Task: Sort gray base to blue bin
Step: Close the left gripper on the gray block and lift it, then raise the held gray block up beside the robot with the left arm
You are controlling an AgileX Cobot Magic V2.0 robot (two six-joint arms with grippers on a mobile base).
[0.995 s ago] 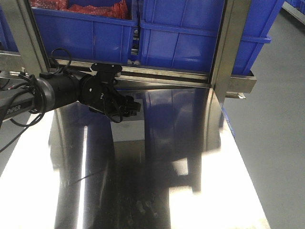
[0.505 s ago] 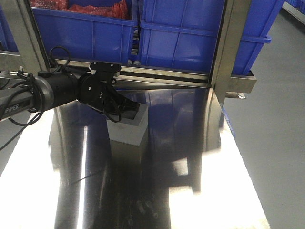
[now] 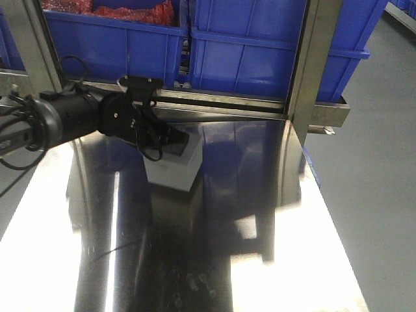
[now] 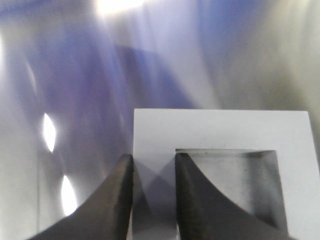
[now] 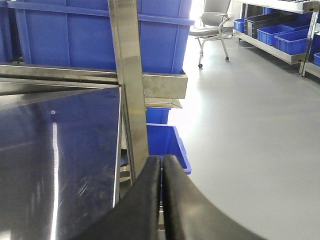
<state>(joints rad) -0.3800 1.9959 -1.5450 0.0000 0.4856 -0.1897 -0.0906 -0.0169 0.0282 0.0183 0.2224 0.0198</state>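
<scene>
The gray base (image 3: 173,168) is a light gray block with a square recess. My left gripper (image 3: 177,140) is shut on one wall of it and holds it tilted a little above the steel table (image 3: 214,247). In the left wrist view the base (image 4: 220,125) fills the lower right. One finger (image 4: 117,200) is outside its wall and the other is in the recess, so the gripper (image 4: 154,157) pinches the wall. A large blue bin (image 3: 253,52) stands on the shelf behind the table. My right gripper (image 5: 161,159) is shut and empty beside the table's right edge.
A second blue bin (image 3: 110,39) holding red things stands at the back left. A steel post (image 3: 312,58) and shelf rail (image 3: 221,104) cross in front of the bins. A small blue crate (image 5: 167,142) sits on the floor under the shelf. An office chair (image 5: 212,20) stands far off.
My left gripper has lifted the gray base off the table and carried it slightly back and left. The base now hangs tilted.
</scene>
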